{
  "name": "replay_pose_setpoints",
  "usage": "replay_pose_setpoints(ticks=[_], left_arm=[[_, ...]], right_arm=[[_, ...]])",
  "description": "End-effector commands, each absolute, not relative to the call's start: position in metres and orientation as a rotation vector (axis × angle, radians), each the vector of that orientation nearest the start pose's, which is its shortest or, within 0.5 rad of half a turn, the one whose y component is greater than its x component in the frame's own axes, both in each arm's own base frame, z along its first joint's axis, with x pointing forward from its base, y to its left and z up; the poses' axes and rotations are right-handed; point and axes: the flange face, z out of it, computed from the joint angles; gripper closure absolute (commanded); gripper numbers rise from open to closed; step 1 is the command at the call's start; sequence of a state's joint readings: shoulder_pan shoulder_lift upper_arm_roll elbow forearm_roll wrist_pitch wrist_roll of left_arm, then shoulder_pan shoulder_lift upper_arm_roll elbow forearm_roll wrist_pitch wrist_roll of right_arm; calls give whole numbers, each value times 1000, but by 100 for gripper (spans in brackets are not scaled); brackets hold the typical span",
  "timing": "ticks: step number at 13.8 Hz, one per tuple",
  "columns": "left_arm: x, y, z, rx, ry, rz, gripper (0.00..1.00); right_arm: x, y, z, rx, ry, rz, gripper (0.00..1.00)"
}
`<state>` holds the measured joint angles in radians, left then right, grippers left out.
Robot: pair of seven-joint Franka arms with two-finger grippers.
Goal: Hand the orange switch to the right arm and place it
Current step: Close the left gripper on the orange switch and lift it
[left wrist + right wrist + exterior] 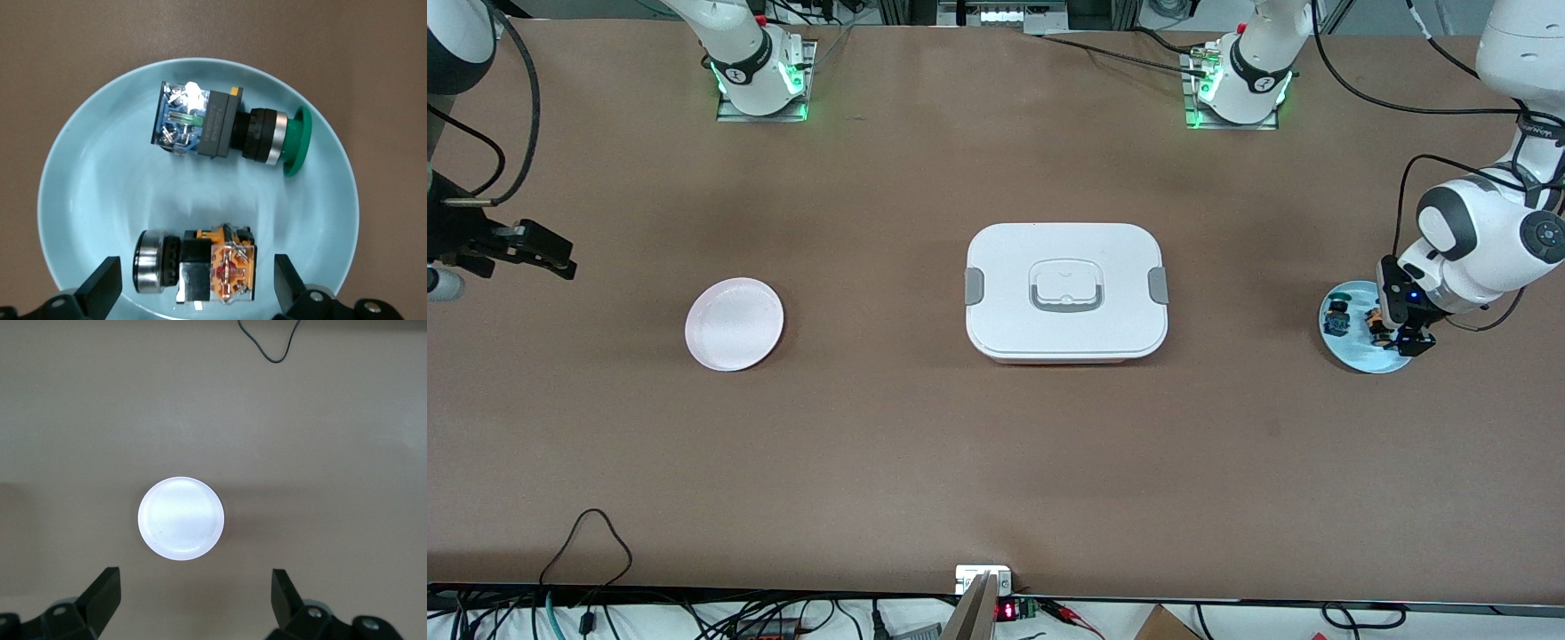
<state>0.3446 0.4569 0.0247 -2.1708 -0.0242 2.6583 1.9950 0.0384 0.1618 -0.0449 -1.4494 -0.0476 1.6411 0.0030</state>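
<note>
The orange switch [200, 270] lies on its side in a light blue plate [87, 200], with its silver-ringed black barrel at one end and its orange block at the other. My left gripper [195, 285] is open just above the plate, with one finger [101, 288] off each end of the switch and not touching it. In the front view the left gripper [1398, 333] is low over the blue plate [1352, 354] at the left arm's end of the table, partly hiding the switch [1376, 322]. My right gripper [541, 251] is open and empty, up in the air at the right arm's end.
A blue-and-black part with a green button [227, 127] lies in the same plate, beside the switch. A white lidded box [1065, 291] sits mid-table. A pale pink plate [735, 324] lies toward the right arm's end; it also shows in the right wrist view [181, 518].
</note>
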Motion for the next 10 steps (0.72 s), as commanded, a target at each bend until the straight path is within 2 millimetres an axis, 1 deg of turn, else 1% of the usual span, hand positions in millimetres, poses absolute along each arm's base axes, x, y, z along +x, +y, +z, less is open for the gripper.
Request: replay_pose_setpoints(ticks=[1,2,3,4,5,6,7,8,9,10], left_arm=[[536,210,175,-2163,2243,-51,0],[536,209,174,-2164,2244,-50,0],[536,210,175,-2163,2243,-51,4],[537,208,175,-2151,2247,-54,32],[540,204,176,-2136,2255,-64,63],[540,204,176,-2134,2257,-66,80],[545,204,180,-2125,2251,-74,89],[547,206,183,-2129,2242,-81,100],[547,212,187,-2147,2218,-94,100],[550,211,193,-2143,2212,-107,100]], right_arm=[[609,-19,595,-3199,25,-26,0],[607,-28,593,-3199,47,-1,0],[604,-39,592,-3197,75,37,0],[602,-46,593,-3197,88,43,0],[600,-54,592,-3189,91,68,0],[598,-57,590,-3183,75,102,0],[597,-55,595,-3180,34,83,0],[597,-47,597,-3180,0,85,0],[593,-41,605,-3186,-14,71,0],[592,-37,607,-3191,-23,69,0]])
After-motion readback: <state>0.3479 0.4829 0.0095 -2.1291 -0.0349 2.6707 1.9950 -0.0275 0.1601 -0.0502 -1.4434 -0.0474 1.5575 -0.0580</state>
